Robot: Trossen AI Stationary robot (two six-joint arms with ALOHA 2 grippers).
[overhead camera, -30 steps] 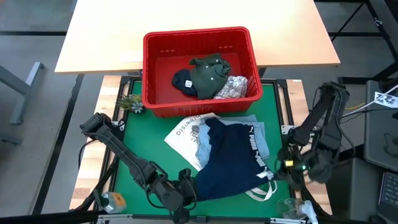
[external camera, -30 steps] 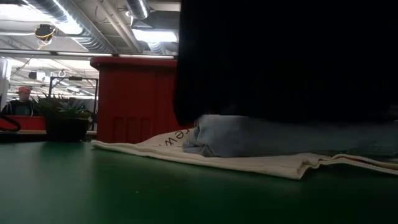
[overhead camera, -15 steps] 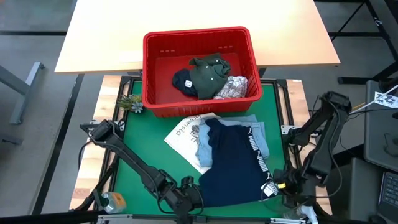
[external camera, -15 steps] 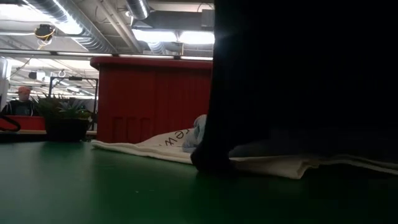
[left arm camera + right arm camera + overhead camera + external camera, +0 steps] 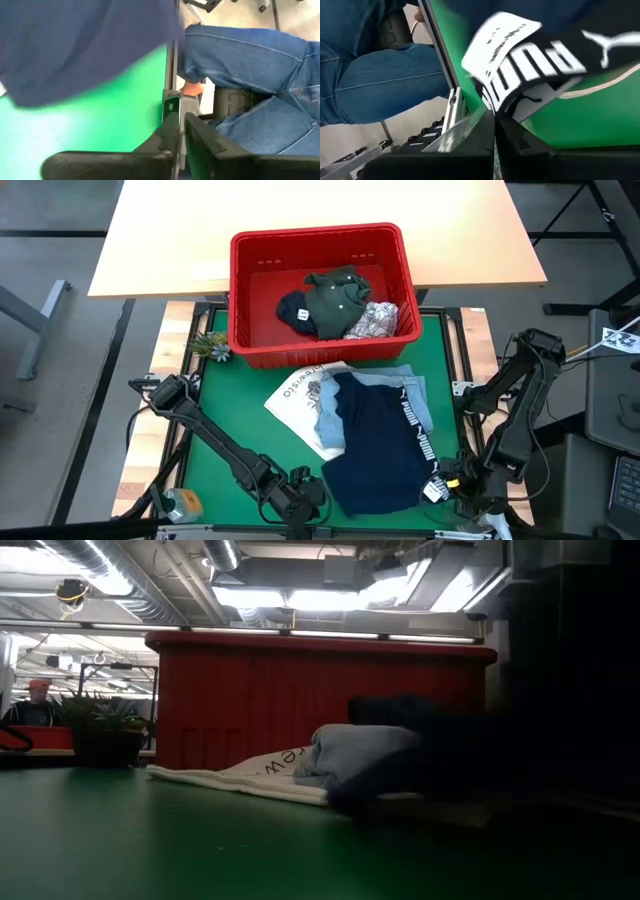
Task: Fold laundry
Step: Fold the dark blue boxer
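Two grippers stand at the mat's front edge.

High view: the navy garment [image 5: 385, 445] now lies partly on the denim [image 5: 420, 395] and tote [image 5: 295, 395], its near right corner still held up. A second ago it was spread wider and raised between the arms. The left gripper [image 5: 300, 498] sits at its near left corner, the right gripper [image 5: 445, 485] at its near right corner. Other laundry remains in the basket [image 5: 320, 238].

Low view: the dark cloth that hung across the picture has dropped. The navy garment [image 5: 410, 715] partly rests on the denim [image 5: 350, 745], and the basket [image 5: 250, 690] shows behind.

Left wrist view: the left gripper [image 5: 180, 117] has its jaws narrowly parted, with nothing between them. The navy garment [image 5: 75, 45] lies clear of them.

Right wrist view: the right gripper [image 5: 495, 120] has its jaws closed on the navy garment [image 5: 545, 55] at its lettered band.

Judgement: lay-out is complete on the left; the right corner awaits release before folding.
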